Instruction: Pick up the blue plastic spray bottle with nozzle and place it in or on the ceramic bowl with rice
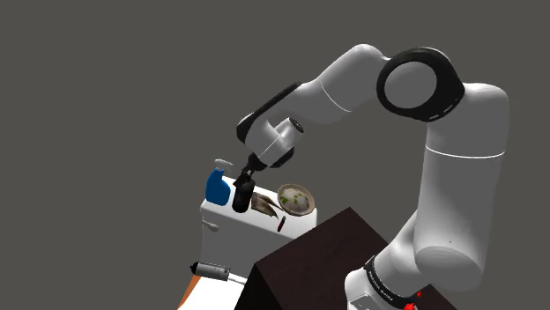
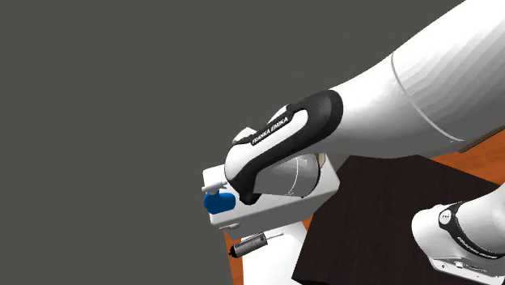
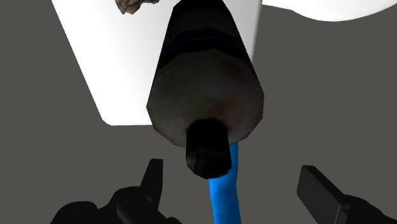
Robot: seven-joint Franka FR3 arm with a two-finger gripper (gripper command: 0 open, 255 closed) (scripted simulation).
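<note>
The arm (image 1: pixel 353 79) bends down toward the shoulder view's left, and its pincer (image 3: pixel 232 177) hangs released, fingers (image 3: pixel 151 181) well apart, close over a dark bottle (image 3: pixel 207 83) on the white tabletop (image 1: pixel 231 222). The blue spray bottle (image 1: pixel 215 186) stands just beside this dark bottle, on the side away from the bowl (image 1: pixel 296 200). The second exterior view has the arm covering most of the tabletop.

1. "FRANKA EMIKA", in white capitals, stands on the black band of the arm's forearm link (image 2: pixel 271 133), just above the blue spray bottle (image 2: pixel 218 202) in the second exterior view.
2. White lettering runs along the dark base ring (image 2: pixel 465 240) of the arm, well to the right of and lower than the blue spray bottle in the same view; it is too small to read.
</note>
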